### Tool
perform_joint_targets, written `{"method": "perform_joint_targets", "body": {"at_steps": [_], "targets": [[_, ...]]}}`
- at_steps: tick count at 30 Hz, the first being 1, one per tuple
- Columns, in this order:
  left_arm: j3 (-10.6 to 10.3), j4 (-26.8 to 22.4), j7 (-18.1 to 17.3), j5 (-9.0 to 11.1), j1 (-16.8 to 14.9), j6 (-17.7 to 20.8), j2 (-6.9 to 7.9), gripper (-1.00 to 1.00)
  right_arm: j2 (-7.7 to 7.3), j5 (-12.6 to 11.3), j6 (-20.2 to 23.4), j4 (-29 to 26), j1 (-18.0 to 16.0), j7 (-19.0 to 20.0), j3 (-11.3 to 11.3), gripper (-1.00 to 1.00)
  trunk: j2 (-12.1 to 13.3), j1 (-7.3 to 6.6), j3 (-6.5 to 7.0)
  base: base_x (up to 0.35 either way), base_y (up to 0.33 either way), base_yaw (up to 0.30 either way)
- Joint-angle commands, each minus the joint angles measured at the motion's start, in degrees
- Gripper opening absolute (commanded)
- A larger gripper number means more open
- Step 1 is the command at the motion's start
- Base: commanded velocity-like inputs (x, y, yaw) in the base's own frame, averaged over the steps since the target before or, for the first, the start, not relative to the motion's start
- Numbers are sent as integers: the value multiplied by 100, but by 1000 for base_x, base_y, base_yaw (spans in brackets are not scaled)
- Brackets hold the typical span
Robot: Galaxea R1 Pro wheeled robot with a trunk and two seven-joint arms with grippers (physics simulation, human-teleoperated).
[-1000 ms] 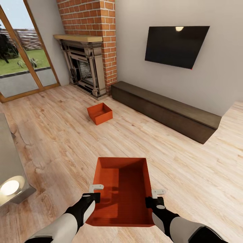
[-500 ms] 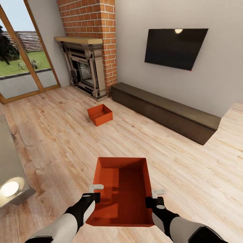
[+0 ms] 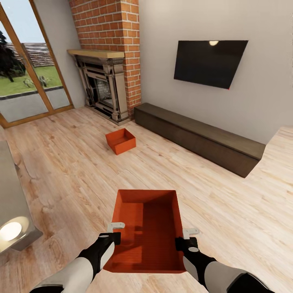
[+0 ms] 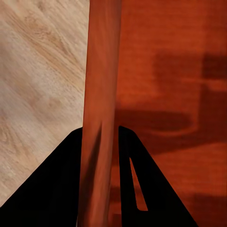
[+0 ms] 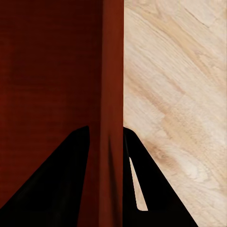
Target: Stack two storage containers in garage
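Head view: near bin (image 3: 148,232) held up in front of robot, between both hands, above wood floor (image 3: 73,171).
Left hand (image 3: 115,229): pinching bin's left wall; left wrist view shows wall (image 4: 100,113) running between the two dark fingers (image 4: 56,189).
Right hand (image 3: 187,236): pinching right wall; right wrist view shows wall (image 5: 112,104) clamped the same way, plank floor (image 5: 175,94) beyond.
Bin state: open top up, empty, looks level; no contact w/ floor that I can make out.
2nd bin (image 3: 121,141): on floor well ahead, near fireplace (image 3: 101,85), apart from low cabinet (image 3: 199,138).
Room: living rm — TV (image 3: 209,63) on wall, glass door (image 3: 28,81) at left, lamp (image 3: 11,231) at lower left.
Step (judged): carrying 1st bin out toward garage; garage not visible from this spot.
Progress (judged): early; nothing delivered yet, 2nd bin untouched.
How to do it well: keep both arms at same height and spacing so thin walls aren't bent or pulled apart; turn base slow, no jerks; keep bin level and clear of lamp + furniture while turning.
Risk: walls thin, grip is on rim only, so uneven arm motion could twist bin out of one hand.
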Motion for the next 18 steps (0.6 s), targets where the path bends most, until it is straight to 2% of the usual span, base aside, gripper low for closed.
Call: {"method": "perform_joint_targets", "body": {"at_steps": [1, 18], "targets": [[70, -5, 71, -112, -2, 48, 5, -100, -27, -71, -43, 4, -5, -60, -7, -100, -10, 3, 0, 0, 0, 0], [70, -4, 63, -131, -2, 43, 8, -100, -27, -71, -43, 4, -5, -60, -7, -100, -10, 3, 152, 0, 0, 0]]}}
